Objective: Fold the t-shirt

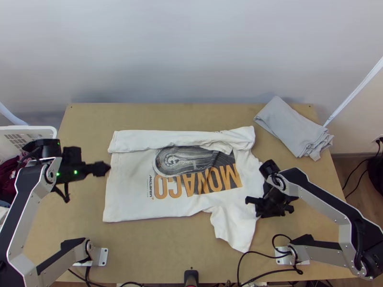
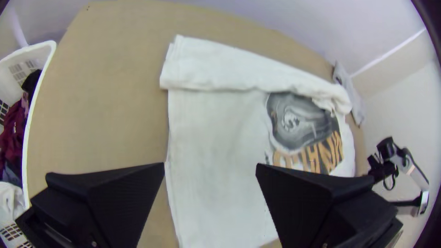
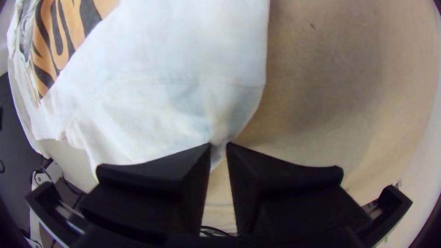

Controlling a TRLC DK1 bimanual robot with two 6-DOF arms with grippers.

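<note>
A white t-shirt (image 1: 129, 191) lies on the light wooden table (image 1: 158, 253) between the two arms I am running from a distance, its far side turned over in one long strip (image 1: 153, 139) that covers part of the dark picture (image 1: 184, 161) and orange lettering (image 1: 194, 185) on its front. The strip runs straight from the t-shirt's left end to its right, where the cloth is bunched beside the picture, while a loose sleeve (image 1: 234, 229) angles out from the near side, creased where it leaves the body. At the t-shirt's left end, my left pincer (image 1: 88, 171) hangs near the edge, its two flat black fingers (image 2: 110, 193) spread wide with nothing between them. Across the t-shirt, at its near right corner, my right pincer (image 1: 263, 209) has its fingers (image 3: 156, 183) drawn almost together on a small gather of the white cloth, close to a seam; how much fabric I have in that pinch I cannot tell. Past the t-shirt's far right corner rests a grey cloth (image 1: 292, 126), folded into a long, layered bundle and set apart from it. Well off the t-shirt's left end, beyond the left pincer, stands a white basket (image 1: 40, 128) with dark red clothing (image 1: 8, 177) inside, and black cables (image 1: 268, 271) curl on the near side of the t-shirt, beyond the sleeve
</note>
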